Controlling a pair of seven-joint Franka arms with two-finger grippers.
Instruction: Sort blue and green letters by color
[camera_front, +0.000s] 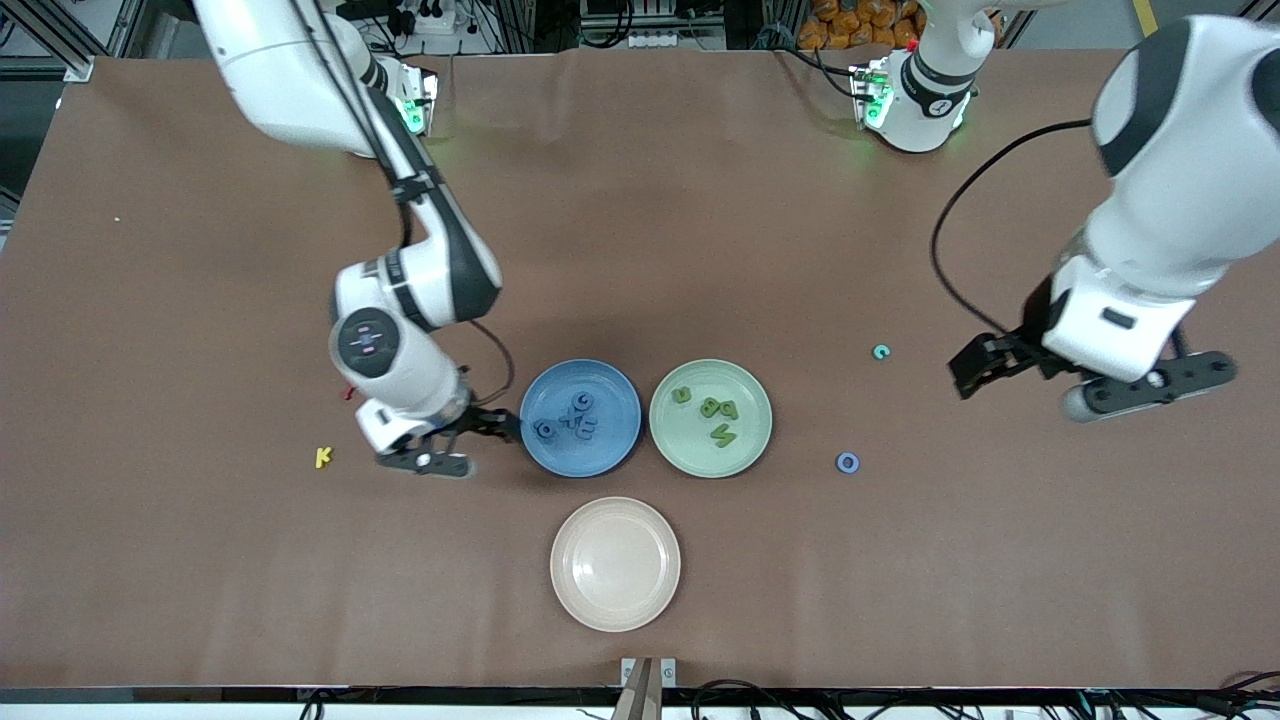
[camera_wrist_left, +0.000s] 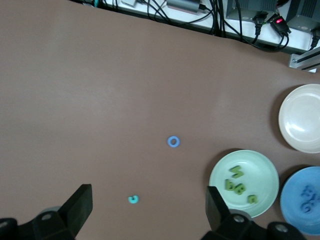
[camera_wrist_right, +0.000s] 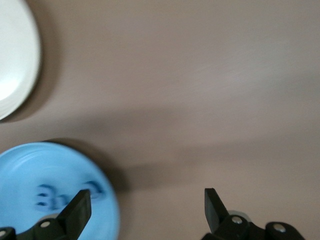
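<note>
**Front view.** Blue letters (camera_front: 567, 419) lie in the blue plate (camera_front: 612, 452) and green letters (camera_front: 712, 410) in the green plate (camera_front: 752, 445); a beige plate (camera_front: 615, 600) sits nearer the camera than both. Two pieces are still loose on the table (camera_front: 200, 600): a blue ring letter (camera_front: 847, 462) and a small teal C-shaped letter (camera_front: 880, 351), both lying between the green plate and the left gripper (camera_front: 1095, 375). These letters look light, stiff and chunky (probably foam or plastic, so unlikely to crush); a pinch across the ring's outer edge, or one finger through its hole, seems the surest hold. The left gripper hovers with jaws spread wide and nothing between them, its wrist pitched downward. The right gripper (camera_front: 470, 440) is moving well above the table by the rim of the blue plate, jaws wide and empty, forearm sloping down from its base. A yellow K (camera_front: 322, 457) lies just beside it, away from the plates.

**Left wrist view.** Both fingers (camera_wrist_left: 80, 202) frame bare table; the blue ring letter (camera_wrist_left: 173, 141) and the teal letter (camera_wrist_left: 133, 199) lie ahead of the open jaws, the teal one closer.

**Right wrist view.** The fingers (camera_wrist_right: 80, 207) stand wide apart, one over the edge of the blue plate (camera_wrist_right: 30, 165), where blurred blue letters (camera_wrist_right: 60, 192) rest.
</note>
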